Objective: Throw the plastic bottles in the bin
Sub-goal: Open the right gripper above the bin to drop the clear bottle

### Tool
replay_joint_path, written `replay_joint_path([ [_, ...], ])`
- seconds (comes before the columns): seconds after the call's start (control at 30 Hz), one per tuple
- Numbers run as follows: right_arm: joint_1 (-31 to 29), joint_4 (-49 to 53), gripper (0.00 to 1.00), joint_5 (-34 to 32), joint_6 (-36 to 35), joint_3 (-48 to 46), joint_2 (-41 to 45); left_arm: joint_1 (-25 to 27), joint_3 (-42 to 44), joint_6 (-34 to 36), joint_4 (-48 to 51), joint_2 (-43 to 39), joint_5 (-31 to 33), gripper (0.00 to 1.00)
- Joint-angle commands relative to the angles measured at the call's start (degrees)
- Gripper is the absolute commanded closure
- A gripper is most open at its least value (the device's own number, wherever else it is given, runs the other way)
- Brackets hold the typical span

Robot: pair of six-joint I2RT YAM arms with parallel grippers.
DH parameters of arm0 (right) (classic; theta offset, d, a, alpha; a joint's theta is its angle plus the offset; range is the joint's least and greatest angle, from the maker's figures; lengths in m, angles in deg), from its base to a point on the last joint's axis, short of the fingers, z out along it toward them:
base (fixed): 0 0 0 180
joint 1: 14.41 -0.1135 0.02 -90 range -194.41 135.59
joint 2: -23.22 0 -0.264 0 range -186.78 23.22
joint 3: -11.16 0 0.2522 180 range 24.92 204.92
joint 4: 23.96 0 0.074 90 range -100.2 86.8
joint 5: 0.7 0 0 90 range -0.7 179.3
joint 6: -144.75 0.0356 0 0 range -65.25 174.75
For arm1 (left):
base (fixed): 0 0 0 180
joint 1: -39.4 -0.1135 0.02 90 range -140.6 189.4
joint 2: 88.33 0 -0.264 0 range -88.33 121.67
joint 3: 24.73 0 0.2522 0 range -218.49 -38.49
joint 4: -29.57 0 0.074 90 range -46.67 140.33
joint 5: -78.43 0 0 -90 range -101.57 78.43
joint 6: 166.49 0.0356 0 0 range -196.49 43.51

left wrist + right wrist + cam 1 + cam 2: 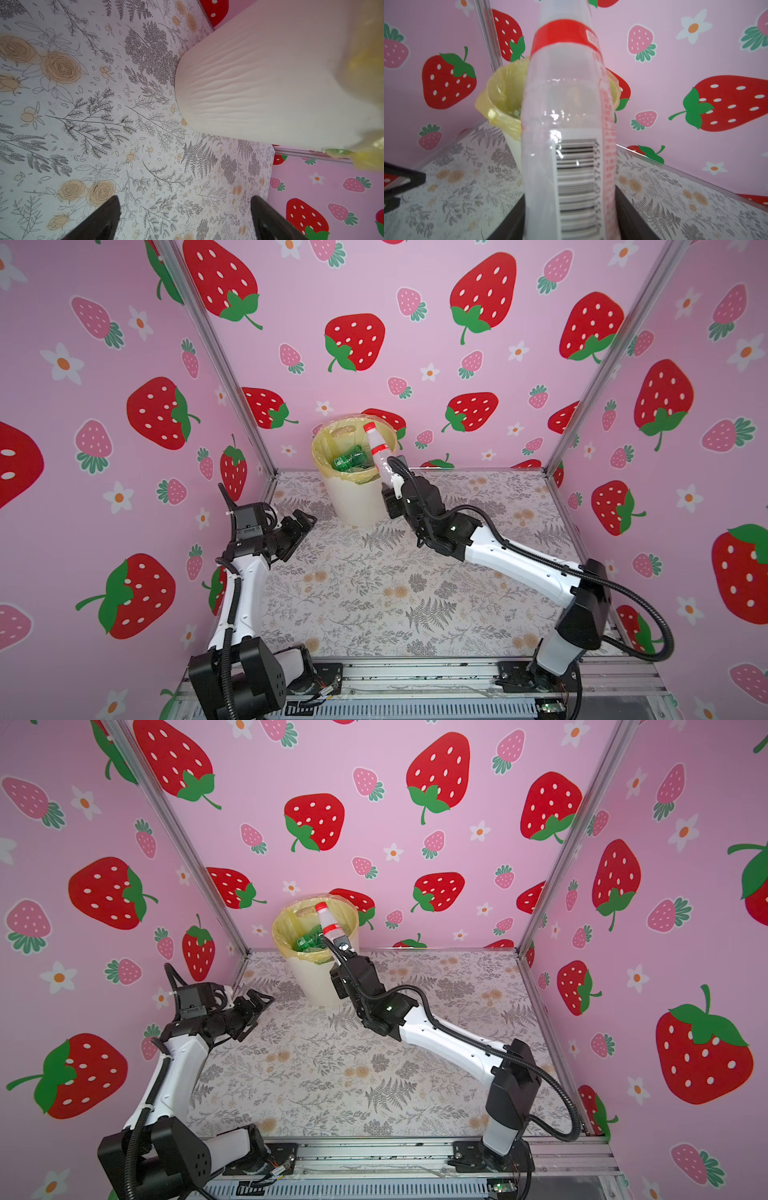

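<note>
The cream ribbed bin stands at the back of the table, lined with a yellowish bag. One green bottle lies inside it. My right gripper is opening around the lower part of a clear bottle with a red cap and red-banded label. That bottle tilts over the bin's right rim, cap toward the back wall. My left gripper hangs open and empty, low beside the bin's wall on its left.
Strawberry-print walls and aluminium corner posts close in the table on three sides. The floral table cover runs from the bin to the front rail. The bin's bagged rim shows behind the clear bottle.
</note>
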State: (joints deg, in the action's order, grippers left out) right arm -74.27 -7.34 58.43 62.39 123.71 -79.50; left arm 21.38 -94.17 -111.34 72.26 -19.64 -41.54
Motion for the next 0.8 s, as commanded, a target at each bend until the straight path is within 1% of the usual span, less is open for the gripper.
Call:
replay_joint_path([
  [0.0, 3.7, 6.1, 0.43, 1.2, -2.9, 17.3, -9.7, -0.3, 0.7, -0.6, -1.2, 0.0, -1.6, 0.01],
  [0.03, 4.8, 9.9, 0.34, 2.6, -3.1, 25.5, -14.8, -0.4, 0.6, -0.4, -1.0, 0.0, -1.6, 0.01],
  [0.07, 5.9, 13.7, 0.20, 3.5, -3.2, 33.7, -19.6, -0.4, 0.6, -0.2, -0.8, -0.2, -1.3, 0.01],
  [0.1, 6.5, 17.1, 0.15, 4.1, -3.4, 42.6, -24.3, -0.4, 0.7, -0.2, -0.7, -0.4, -1.1, 0.01],
  [0.13, 7.0, 20.2, 0.13, 4.5, -3.6, 50.9, -28.3, -0.5, 0.7, -0.1, -0.7, -0.6, -0.8, 0.01],
  [0.17, 7.3, 21.8, 0.09, 4.6, -3.3, 56.2, -31.5, -0.5, 0.6, 0.1, -0.7, -0.7, -0.6, 0.01],
  [0.2, 7.5, 21.9, 0.05, 5.1, -3.0, 57.7, -32.2, -0.6, 0.5, 0.4, -0.5, -0.9, -0.2, 0.01],
  [0.23, 7.5, 20.4, 0.04, 5.7, -2.7, 55.6, -31.2, -0.5, 0.4, 0.4, -0.4, -1.0, 0.0, 0.01],
  [0.3, 7.5, 14.1, 0.00, 6.3, -1.7, 45.8, -25.7, -0.5, 0.5, 0.3, -0.4, -0.8, -0.1, 0.01],
  [0.37, 7.6, 7.4, 0.01, 7.7, -0.8, 33.9, -19.4, -0.6, 0.4, 0.1, -0.6, -0.5, -0.5, 0.01],
  [0.4, 7.6, 5.7, 0.01, 7.7, -0.3, 31.1, -17.7, -0.6, 0.5, 0.0, -0.6, -0.3, -0.7, 0.01],
  [0.47, 7.6, 5.5, 0.01, 7.9, -0.2, 28.9, -15.4, -0.7, 0.4, -0.1, -0.7, -0.2, -1.0, 0.01],
  [0.6, 7.6, 8.6, 0.01, 9.1, 0.6, 28.9, -13.8, -0.9, 0.6, -0.4, -1.1, -0.1, -1.5, 0.01],
  [0.77, 7.6, 7.6, 0.01, 11.6, 2.2, 22.4, -9.1, -0.9, 0.8, -0.6, -1.3, -0.6, -1.6, 0.01],
])
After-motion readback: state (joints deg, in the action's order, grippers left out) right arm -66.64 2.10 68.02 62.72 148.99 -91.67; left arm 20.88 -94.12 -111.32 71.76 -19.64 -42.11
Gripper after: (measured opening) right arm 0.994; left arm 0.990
